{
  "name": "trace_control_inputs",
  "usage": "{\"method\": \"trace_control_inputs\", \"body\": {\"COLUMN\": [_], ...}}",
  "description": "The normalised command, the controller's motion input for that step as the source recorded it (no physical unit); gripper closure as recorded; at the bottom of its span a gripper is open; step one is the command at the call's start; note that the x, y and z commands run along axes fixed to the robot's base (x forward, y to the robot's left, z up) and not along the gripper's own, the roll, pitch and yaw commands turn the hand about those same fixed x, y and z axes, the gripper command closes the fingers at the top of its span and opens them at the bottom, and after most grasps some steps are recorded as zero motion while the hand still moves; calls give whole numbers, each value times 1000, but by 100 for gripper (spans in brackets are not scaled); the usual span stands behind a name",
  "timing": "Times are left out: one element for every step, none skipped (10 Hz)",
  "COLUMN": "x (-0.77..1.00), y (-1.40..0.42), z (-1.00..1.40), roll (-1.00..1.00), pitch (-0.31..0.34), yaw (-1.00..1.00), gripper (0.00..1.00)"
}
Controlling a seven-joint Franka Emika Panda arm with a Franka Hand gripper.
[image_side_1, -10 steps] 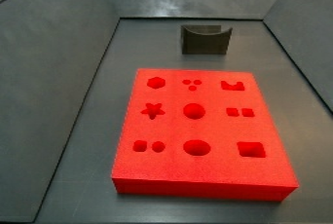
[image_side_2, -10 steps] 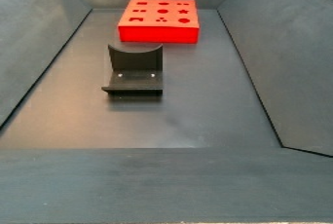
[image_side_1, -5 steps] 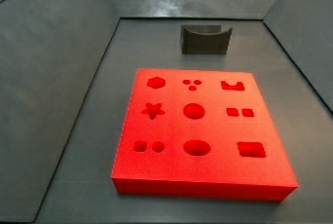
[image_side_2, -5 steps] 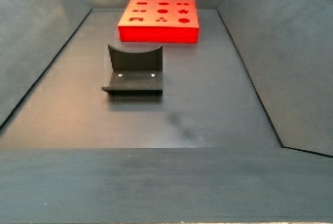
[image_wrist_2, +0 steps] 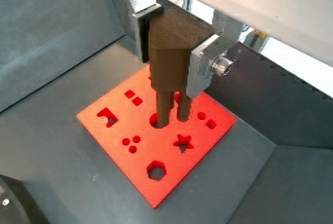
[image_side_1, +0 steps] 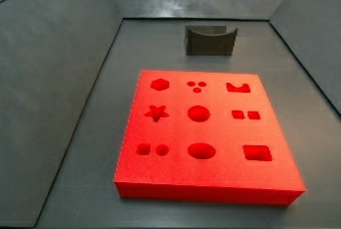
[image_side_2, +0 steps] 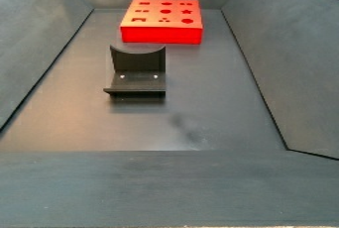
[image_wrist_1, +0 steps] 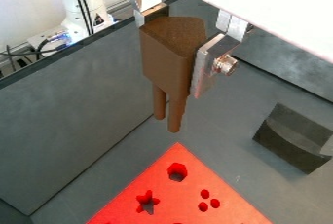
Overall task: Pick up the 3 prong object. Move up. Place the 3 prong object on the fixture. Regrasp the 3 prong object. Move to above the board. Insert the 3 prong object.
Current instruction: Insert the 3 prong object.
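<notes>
My gripper (image_wrist_1: 173,45) is shut on the 3 prong object (image_wrist_1: 166,57), a brown wooden block with its prongs (image_wrist_1: 168,109) pointing down. It shows in both wrist views, and the silver fingers (image_wrist_2: 205,67) clamp its sides (image_wrist_2: 166,57). It hangs high above the floor, over the red board (image_wrist_2: 163,153) in one wrist view and near the board's edge (image_wrist_1: 182,194) in the other. The dark fixture (image_wrist_1: 297,135) stands empty. Both side views show the board (image_side_1: 220,133) (image_side_2: 162,36) and the fixture (image_side_1: 209,40) (image_side_2: 137,71), but not the gripper, and only the tips of the piece's prongs show at the top edge of one.
Grey sloping walls (image_side_1: 54,64) enclose the dark floor (image_side_2: 172,123) on all sides. The board lies at one end of the bin and the fixture stands past it along the middle line.
A faint shadow has come onto the floor in front of the fixture in a side view. The board and the fixture have not moved.
</notes>
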Motion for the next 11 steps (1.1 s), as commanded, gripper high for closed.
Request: {"method": "trace_control_inputs", "body": {"x": [214,354,320,317,303,229,254,331,329,237,54], "y": [0,0,0,0,26,37,49,3,11,9,0], "z": [-340,-443,-491,-514,-503,-409,-303,-243,-260,-274,-277], "roll": [0,0,0,0,0,0,-30,-36,-24,-49,-51], "pitch": [-10,-17,-46,-49,-16,-10,-17,-17,-14,-43,-69], "yaw": [-103,-160,-194,-223,-346,-554,-629,-614,-674,-789,-866], "gripper": [100,100,100,100,100,100,100,100,100,100,100]}}
